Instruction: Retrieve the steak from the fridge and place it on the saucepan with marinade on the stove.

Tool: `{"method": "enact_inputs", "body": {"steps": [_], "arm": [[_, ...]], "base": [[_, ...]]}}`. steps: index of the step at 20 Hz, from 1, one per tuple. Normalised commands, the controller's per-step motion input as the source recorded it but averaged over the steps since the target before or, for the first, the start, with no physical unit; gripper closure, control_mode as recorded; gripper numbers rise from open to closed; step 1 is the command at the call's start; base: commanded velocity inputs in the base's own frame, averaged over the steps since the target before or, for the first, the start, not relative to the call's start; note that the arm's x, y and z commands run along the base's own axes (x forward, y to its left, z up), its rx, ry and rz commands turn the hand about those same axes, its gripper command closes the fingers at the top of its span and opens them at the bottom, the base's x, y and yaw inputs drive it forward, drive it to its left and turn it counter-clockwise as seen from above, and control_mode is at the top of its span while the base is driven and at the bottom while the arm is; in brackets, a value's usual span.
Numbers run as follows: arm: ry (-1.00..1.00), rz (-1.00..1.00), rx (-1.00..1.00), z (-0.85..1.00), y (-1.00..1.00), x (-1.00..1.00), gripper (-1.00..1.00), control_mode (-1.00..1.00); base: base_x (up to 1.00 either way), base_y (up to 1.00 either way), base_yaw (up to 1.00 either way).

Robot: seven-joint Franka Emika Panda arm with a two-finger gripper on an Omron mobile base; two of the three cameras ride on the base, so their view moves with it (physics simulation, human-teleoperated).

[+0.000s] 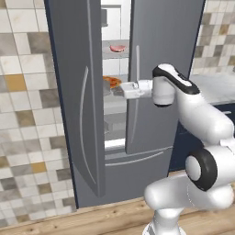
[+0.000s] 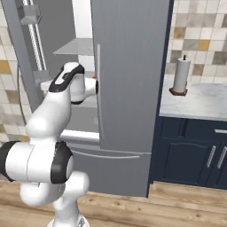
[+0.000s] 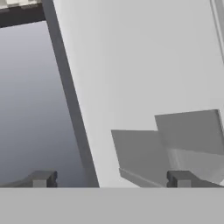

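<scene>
With its jaws spread wide, the white arm's two-finger gripper [image 1: 120, 90] pokes between the tall grey steel fridge [image 1: 160, 69] doors, lower than the pinkish-red steak slab [image 1: 117, 48] near the upper shelf's front edge.
</scene>
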Motion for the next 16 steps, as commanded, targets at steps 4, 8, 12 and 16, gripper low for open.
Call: {"method": "enact_inputs", "body": {"steps": [4, 8, 12, 16], "arm": [[0.03, 0.20, 0.04, 0.00, 0.13, 0.28, -1.00, -1.00], [-0.02, 0.21, 0.02, 0.00, 0.01, 0.19, -1.00, -1.00], [-0.17, 0.16, 0.00, 0.00, 0.13, 0.01, -1.00, -1.00], [-0.20, 0.10, 0.00, 0.00, 0.62, -0.09, -1.00, -1.00]], "base": [[0.00, 0.00, 0.00], [0.00, 0.00, 0.00], [0.00, 0.00, 0.00], [0.00, 0.00, 0.00]]}}
